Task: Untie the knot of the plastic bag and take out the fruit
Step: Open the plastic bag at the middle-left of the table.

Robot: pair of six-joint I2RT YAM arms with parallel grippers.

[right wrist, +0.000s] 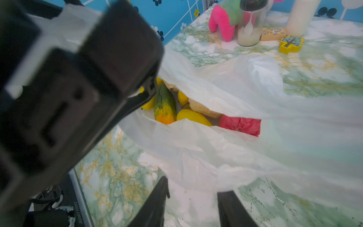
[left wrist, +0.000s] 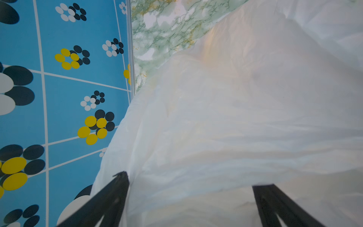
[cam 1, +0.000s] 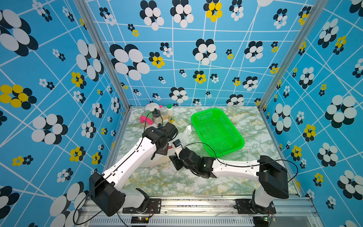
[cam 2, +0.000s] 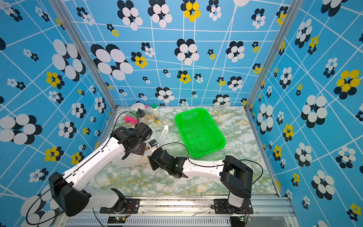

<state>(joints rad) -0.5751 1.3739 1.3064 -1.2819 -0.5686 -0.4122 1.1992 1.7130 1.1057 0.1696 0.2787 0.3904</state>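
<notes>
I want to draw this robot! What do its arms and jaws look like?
Both the left arm and the right arm have smooth white shells with chunky black joints, one of them a big rounded black box. A thin black cable runs along each arm. The jaws are slim black prongs.

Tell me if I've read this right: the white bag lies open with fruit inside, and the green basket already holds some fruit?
Not quite: the green basket is empty, as both top views show. The plastic bag does lie open with the fruit inside.
</notes>
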